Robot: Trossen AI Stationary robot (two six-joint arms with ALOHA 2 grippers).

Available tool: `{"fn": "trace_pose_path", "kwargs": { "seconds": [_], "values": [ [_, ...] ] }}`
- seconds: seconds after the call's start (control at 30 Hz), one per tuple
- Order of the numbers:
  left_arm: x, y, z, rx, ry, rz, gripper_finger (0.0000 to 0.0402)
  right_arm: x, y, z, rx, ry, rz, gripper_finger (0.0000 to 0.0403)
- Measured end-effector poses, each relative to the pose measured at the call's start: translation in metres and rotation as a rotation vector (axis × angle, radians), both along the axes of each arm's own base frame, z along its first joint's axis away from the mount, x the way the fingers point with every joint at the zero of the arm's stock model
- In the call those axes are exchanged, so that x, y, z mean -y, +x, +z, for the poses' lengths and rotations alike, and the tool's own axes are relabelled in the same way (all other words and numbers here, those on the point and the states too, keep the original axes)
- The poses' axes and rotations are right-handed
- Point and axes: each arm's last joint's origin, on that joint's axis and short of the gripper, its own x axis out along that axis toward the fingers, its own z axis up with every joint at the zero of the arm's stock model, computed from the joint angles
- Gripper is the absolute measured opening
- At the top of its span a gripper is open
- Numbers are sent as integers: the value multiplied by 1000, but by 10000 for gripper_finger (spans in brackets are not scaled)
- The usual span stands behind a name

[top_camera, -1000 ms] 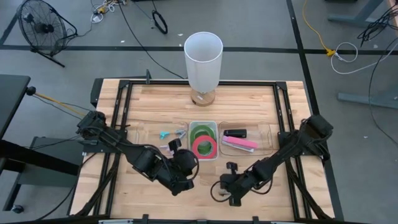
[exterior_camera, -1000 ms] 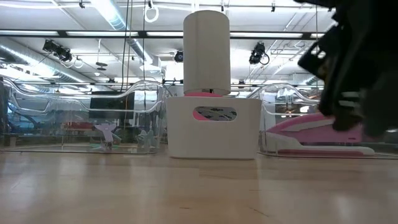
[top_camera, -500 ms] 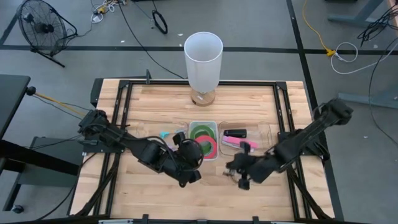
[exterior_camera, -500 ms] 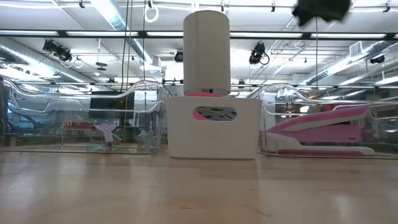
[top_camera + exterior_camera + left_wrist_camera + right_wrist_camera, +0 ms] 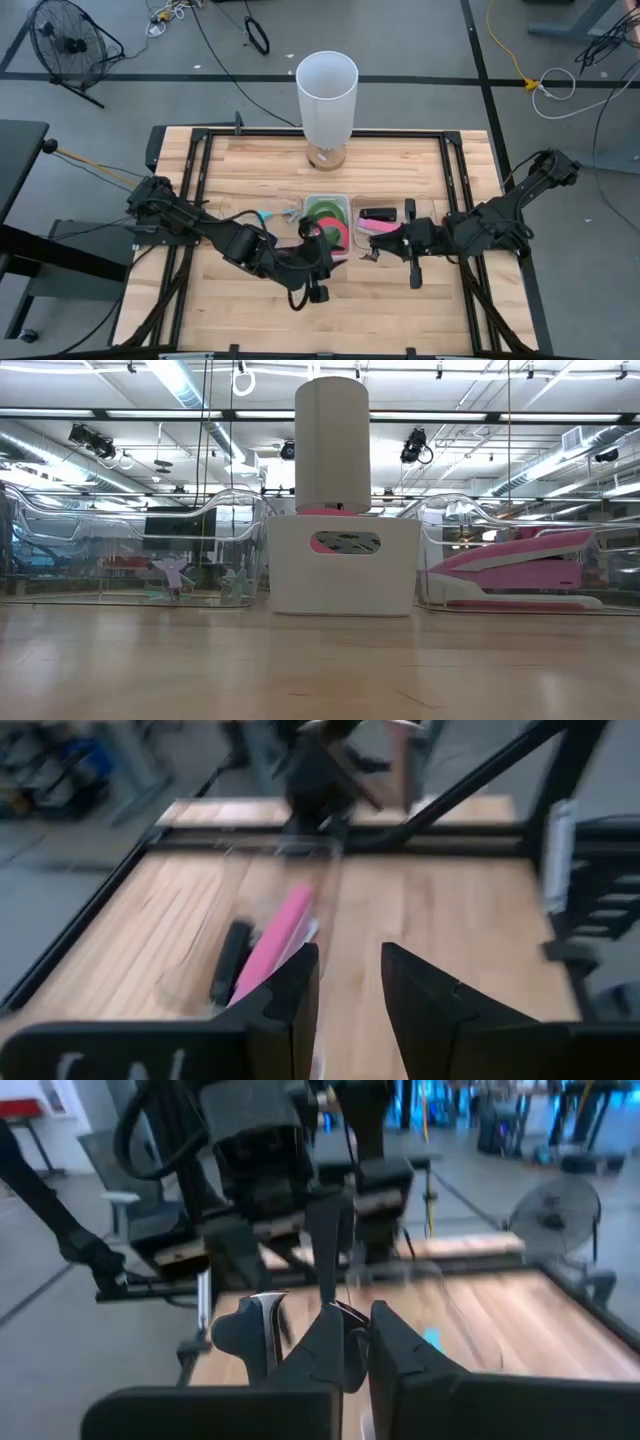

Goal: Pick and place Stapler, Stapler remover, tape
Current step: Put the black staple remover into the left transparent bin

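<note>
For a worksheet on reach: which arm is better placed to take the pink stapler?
Probably right: the right claw is held high on the pink stapler's side, while the left claw is over the white bin of tape.

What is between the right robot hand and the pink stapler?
Nothing visible. The right gripper is well above the open-topped clear bin that holds the pink stapler. The left gripper is close by, over the white bin, and could crowd it.
</note>
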Motion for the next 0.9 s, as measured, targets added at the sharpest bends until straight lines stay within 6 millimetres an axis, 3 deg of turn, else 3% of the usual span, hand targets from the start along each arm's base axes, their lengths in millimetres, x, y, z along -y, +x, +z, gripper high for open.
{"fn": "trace_pose_path", "kwargs": {
  "seconds": [0.33, 0.9],
  "values": [
    [-6, 16, 22, 193, -4, -151, 115, -3, 2, 15, 138, -58, 57, 9],
    [-18, 23, 28, 246, -45, -196, 115, -3, 4, 20, 190, -113, 82, 9]
  ]
}}
